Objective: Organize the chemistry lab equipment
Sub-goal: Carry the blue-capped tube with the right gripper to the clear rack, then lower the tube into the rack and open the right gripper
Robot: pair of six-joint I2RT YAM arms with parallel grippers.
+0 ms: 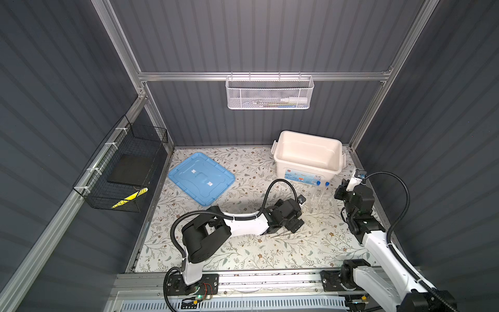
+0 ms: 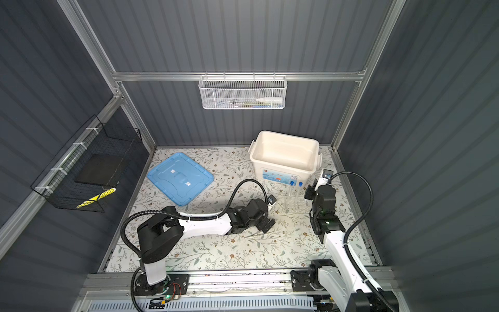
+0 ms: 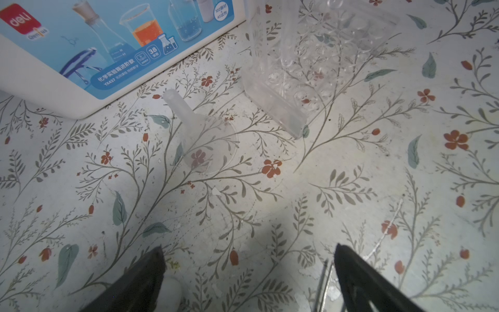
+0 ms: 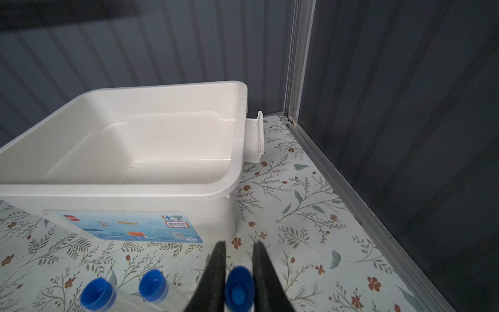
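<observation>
Test tube [image 4: 239,286], blue-capped, is clamped between the closed fingers of the right gripper [image 4: 240,244], just beside two capped tubes [image 4: 152,287] standing in the clear tube rack [image 1: 320,201]. Tweezers [image 1: 280,235] lie by the left gripper [image 3: 248,250], whose jaws stand wide apart. A floral-print mat [image 1: 243,254] floors the grey ribbed enclosure with its aluminium framing. Behind the rack, the cream box [image 1: 282,166] shows a red "deli" logo, "YX437" and "38". A blue lid [image 1: 201,178] lies well apart.
</observation>
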